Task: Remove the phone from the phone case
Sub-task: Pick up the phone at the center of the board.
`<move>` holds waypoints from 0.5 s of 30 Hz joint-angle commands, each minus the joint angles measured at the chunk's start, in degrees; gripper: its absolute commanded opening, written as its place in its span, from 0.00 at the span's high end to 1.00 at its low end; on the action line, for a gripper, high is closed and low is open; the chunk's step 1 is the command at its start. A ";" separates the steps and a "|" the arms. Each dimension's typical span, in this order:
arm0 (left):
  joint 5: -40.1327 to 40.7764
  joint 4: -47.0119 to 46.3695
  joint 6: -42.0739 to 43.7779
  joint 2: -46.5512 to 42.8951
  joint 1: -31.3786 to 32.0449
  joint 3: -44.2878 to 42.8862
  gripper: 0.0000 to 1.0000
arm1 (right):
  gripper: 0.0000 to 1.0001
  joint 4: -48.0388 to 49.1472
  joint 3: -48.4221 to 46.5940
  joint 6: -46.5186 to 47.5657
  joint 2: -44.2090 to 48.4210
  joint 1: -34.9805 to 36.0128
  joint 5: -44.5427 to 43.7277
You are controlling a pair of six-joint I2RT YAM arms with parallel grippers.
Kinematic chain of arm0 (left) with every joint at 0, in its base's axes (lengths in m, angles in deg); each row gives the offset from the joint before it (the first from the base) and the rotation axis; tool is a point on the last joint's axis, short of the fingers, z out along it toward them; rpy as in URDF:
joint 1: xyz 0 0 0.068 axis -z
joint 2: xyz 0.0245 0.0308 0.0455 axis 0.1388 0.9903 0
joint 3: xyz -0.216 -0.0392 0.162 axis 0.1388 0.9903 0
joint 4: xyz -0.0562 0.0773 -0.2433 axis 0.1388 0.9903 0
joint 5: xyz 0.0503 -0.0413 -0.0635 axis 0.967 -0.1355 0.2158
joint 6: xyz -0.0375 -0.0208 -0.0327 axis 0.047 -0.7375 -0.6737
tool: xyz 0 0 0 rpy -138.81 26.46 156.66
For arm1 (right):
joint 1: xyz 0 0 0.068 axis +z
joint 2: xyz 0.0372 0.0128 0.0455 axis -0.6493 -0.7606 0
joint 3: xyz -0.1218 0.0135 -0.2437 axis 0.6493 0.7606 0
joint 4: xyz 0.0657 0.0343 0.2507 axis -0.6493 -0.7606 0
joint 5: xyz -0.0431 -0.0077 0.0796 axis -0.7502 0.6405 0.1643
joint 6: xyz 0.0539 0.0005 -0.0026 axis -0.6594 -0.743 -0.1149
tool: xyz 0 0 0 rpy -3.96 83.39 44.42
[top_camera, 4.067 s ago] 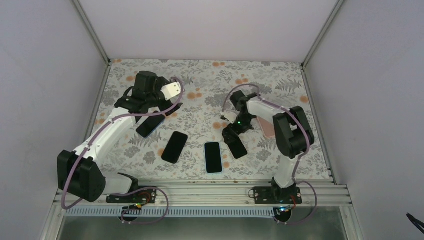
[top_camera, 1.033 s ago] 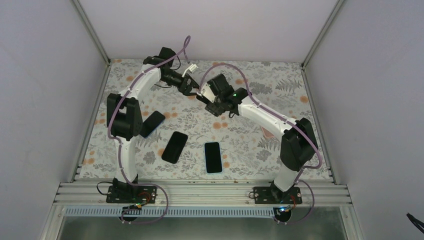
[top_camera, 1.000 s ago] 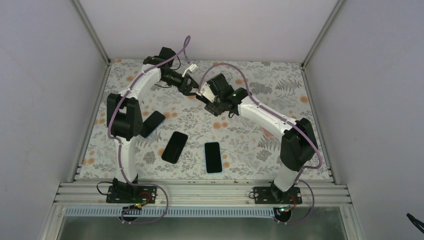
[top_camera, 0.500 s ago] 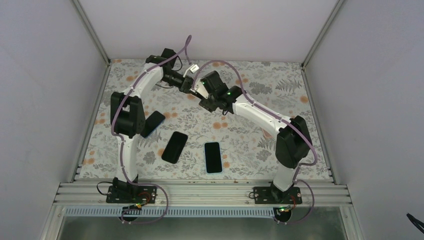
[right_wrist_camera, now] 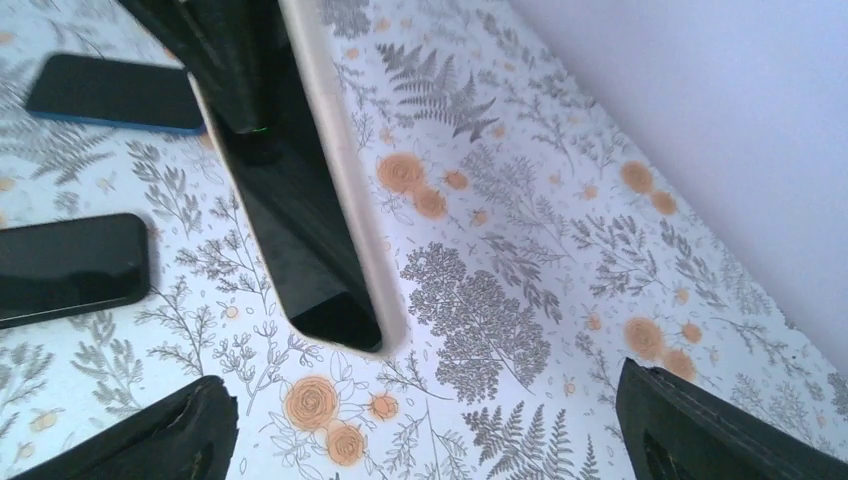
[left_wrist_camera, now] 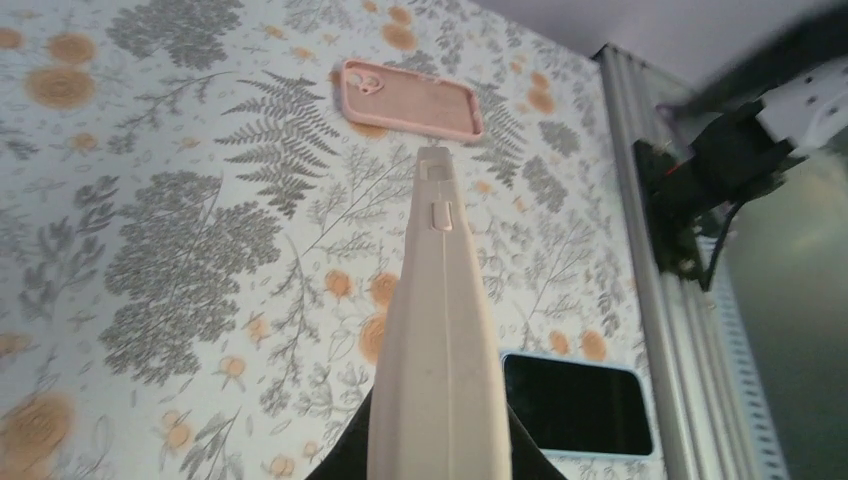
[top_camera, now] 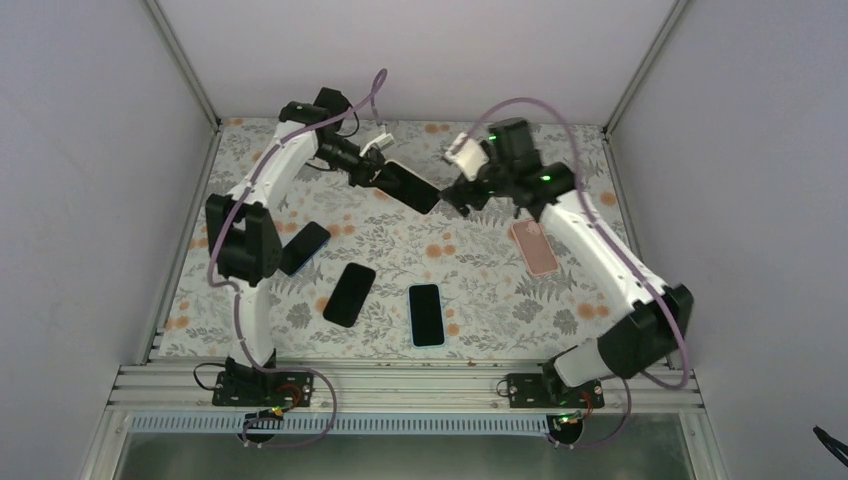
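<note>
Clamping the cream-rimmed phone (top_camera: 412,188) above the counter (top_camera: 600,170), the left gripper (top_camera: 380,175) offers its free end to the wide-spread right gripper (top_camera: 458,196), presumably for peeling.

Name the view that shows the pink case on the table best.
Left wrist: the pink case lies whole and large, its camera cutout visible. Top external shows it whole but small. Right wrist misses it.

The floral table (top_camera: 480,270) carries three phones (top_camera: 301,248) (top_camera: 349,294) (top_camera: 426,314) and a pink case (top_camera: 532,247).
</note>
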 commanded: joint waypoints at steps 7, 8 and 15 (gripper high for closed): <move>11.56 -22.70 4.21 -24.08 5.86 23.19 0.95 | 0.13 -2.92 3.93 4.29 1.83 -7.57 24.11; 11.72 -23.02 3.98 -24.61 5.99 23.64 0.95 | 0.14 -2.84 3.89 4.36 1.55 -7.82 24.60; 12.26 -22.95 4.06 -26.17 6.08 25.41 0.96 | 0.21 -1.00 5.34 4.20 0.34 -9.37 24.50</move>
